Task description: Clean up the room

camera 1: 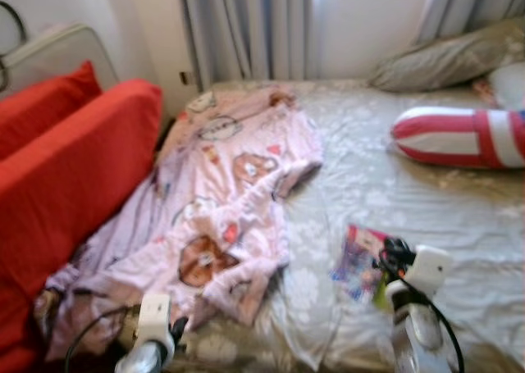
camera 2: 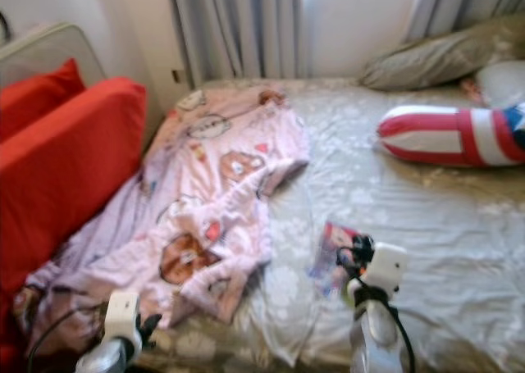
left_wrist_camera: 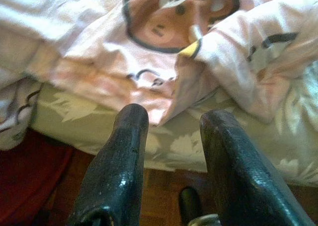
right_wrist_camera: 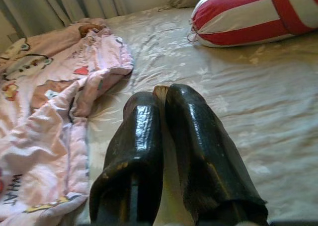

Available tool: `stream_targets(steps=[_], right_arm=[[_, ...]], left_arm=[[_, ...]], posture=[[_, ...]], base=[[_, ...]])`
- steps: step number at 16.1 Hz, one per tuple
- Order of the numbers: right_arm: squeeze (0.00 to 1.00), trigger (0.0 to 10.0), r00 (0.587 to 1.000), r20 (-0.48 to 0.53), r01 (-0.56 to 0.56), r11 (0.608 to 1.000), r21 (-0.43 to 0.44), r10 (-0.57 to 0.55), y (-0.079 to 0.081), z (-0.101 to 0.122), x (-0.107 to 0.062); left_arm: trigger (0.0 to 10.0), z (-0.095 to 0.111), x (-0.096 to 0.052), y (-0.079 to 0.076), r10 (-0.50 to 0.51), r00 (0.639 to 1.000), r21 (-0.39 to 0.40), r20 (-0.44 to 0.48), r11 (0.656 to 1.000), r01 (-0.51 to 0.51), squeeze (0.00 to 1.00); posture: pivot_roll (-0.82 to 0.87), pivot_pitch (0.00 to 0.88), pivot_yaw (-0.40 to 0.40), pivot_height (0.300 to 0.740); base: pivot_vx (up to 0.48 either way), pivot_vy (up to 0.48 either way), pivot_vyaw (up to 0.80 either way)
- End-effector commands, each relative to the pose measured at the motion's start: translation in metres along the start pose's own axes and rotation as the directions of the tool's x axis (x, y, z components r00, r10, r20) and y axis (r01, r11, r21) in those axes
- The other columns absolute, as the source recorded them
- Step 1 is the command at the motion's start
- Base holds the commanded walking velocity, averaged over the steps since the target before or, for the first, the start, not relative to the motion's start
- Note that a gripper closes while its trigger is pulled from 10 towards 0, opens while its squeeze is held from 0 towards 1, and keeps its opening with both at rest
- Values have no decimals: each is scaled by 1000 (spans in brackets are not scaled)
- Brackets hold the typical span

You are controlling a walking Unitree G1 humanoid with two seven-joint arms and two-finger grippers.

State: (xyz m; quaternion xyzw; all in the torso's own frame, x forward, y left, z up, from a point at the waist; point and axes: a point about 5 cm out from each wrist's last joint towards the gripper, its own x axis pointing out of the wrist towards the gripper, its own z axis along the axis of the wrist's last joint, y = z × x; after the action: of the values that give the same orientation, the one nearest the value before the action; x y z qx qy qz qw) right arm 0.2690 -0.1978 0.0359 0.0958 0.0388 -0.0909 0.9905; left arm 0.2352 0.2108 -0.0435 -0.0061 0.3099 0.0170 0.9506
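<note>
Left eye view looks down on a bed (camera 1: 426, 193) whose pale leaf-print sheet lies wrinkled, so by my reading the tidying is barely started. A pink cartoon blanket (camera 1: 221, 217) sprawls in a heap over the side of the bed nearest the red sofa (camera 1: 74, 176), one end trailing off the bed's near edge toward the floor; it has not been folded or spread. Up off the bed, clear of the blanket, is a small colourful booklet (camera 1: 359, 262), or perhaps a packet; blur hides which.

The right gripper (right_wrist_camera: 161, 94) is over the sheet, its two fingers pressed together with a thin pale edge pinched between the tips; I judge it to be the booklet, though that is not certain. The left gripper (left_wrist_camera: 171, 121) hangs at the bed's near edge just below the blanket's hem, fingers spread and holding nothing, with dark wooden floor under it.

Toward the head of the bed a red-and-white striped bolster (camera 1: 459, 135) lies across the sheet and a grey pillow (camera 1: 447, 57) leans by the curtains (camera 1: 246, 29); both look roughly in place. What seems left: the booklet put away, the blanket straightened, the sheet smoothed. The sofa crowding the blanket's side of the bed may hamper the left arm's reach
</note>
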Motion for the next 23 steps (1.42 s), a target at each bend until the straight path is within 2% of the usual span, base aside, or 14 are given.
stream_targets(steps=[1, 7, 11, 13, 15, 23], right_arm=[[0, 10000, 998, 51, -29, 1000, 7, 29, 11, 10, 7], [0, 10000, 997, 71, -9, 1000, -1, 9, 4, 16, 11], [0, 10000, 998, 68, -8, 1000, 9, 7, 6, 15, 12], [0, 10000, 998, 69, -11, 1000, 10, 10, 8, 15, 13], [0, 10000, 997, 76, -25, 1000, 11, 24, 13, 16, 13], [0, 10000, 997, 76, -27, 1000, 9, 26, 14, 18, 16]], left_arm=[[10000, -5, -2, 7, 15, 1000, 14, -26, 1000, -15, 0], [10000, -12, -4, 1, 7, 999, 16, -44, 1000, -7, 0], [10000, -16, -5, -1, 9, 998, 20, -57, 1000, -8, 0], [10000, -16, -5, -1, 9, 998, 21, -57, 1000, -8, 0], [10000, -15, -4, 1, 16, 998, 18, -56, 1000, -15, 0], [10000, -18, -7, 5, 30, 998, 12, -61, 1000, -29, 0]], posture=[[16, 0, 54, 740], [3, 0, 50, 740], [0, 0, 52, 740], [0, 0, 52, 740], [8, 0, 50, 740], [12, 0, 51, 740]], base=[[0, 0, 0], [0, 0, 0], [0, 0, -195], [0, -247, -781], [0, -251, 0], [0, -262, 0]])
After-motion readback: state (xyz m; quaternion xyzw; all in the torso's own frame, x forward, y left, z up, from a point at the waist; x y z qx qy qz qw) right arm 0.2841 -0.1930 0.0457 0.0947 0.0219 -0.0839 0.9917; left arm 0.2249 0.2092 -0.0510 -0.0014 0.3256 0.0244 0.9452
